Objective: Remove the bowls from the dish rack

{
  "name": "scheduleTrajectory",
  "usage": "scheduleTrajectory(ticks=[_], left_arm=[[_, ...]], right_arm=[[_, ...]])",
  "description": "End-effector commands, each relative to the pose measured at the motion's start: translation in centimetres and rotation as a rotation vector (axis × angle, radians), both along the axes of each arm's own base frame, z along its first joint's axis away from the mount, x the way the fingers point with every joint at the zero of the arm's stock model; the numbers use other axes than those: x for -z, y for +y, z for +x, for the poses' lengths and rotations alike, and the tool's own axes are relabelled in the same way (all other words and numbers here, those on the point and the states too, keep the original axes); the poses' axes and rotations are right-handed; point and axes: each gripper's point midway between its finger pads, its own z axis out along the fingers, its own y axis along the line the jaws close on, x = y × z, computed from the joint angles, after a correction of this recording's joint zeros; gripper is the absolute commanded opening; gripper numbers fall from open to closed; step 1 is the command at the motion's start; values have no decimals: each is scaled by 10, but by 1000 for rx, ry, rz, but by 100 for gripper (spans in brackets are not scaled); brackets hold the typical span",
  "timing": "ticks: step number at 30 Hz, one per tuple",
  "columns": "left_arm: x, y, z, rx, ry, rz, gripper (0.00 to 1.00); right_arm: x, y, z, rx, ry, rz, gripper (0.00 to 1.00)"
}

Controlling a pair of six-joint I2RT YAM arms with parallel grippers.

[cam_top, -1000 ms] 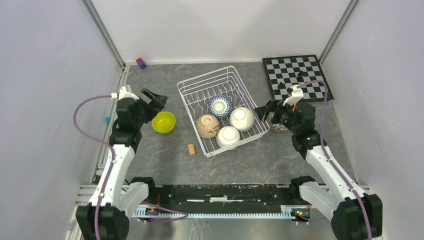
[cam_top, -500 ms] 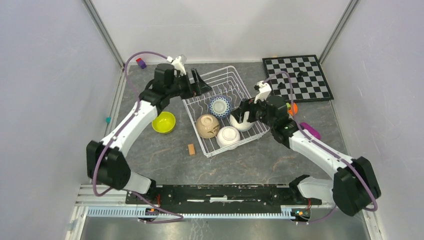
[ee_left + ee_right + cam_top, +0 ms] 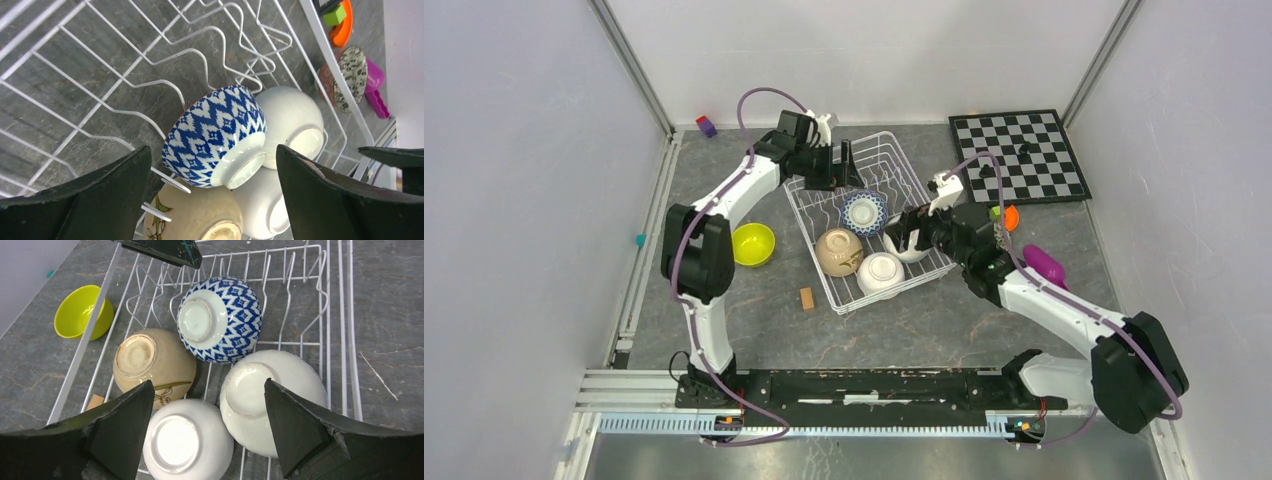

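Because four bowls [image 3: 187, 440] lie upturned in the rack [image 3: 68, 371], probably to drain, both tools hang empty with jaws wide to clear a rounded side; the left tool [image 3: 212, 155] hovers behind the blue bowl [image 3: 215, 137] at the cluster's 12 o'clock; the right tool [image 3: 209, 385] spans the white bowl [image 3: 270, 400] at 3 o'clock; the yellow bowl [image 3: 751, 244] sits on the desk [image 3: 984, 310] at the rack's 9 o'clock, seemingly unloaded.

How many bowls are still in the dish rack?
4 in the dish rack: the blue-and-white bowl farthest, the tan bowl left, one white bowl right, the other white bowl nearest. None looks hidden.
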Motion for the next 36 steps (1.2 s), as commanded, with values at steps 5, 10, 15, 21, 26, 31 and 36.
scheduleTrajectory(ticks=[5, 10, 15, 21, 26, 31, 36], left_arm=[[-5, -26, -7, 228, -37, -28, 100], [-3, -34, -2, 279, -79, -19, 100], [0, -36, 3, 288, -87, -11, 100], [11, -33, 7, 290, -79, 20, 100], [26, -43, 0, 316, -46, 17, 100], [35, -54, -14, 355, -12, 26, 100], [29, -59, -30, 371, 30, 38, 99]], right_arm=[[-24, -22, -5, 57, -174, 2, 87], [-27, -30, -10, 76, -206, 3, 88], [-34, -39, -19, 86, -252, 11, 88], [-36, -54, -28, 128, -296, 10, 89], [-34, -60, -29, 143, -307, -4, 89], [-28, -58, -27, 139, -280, -14, 90], [-26, -57, -27, 140, -272, -8, 90]])
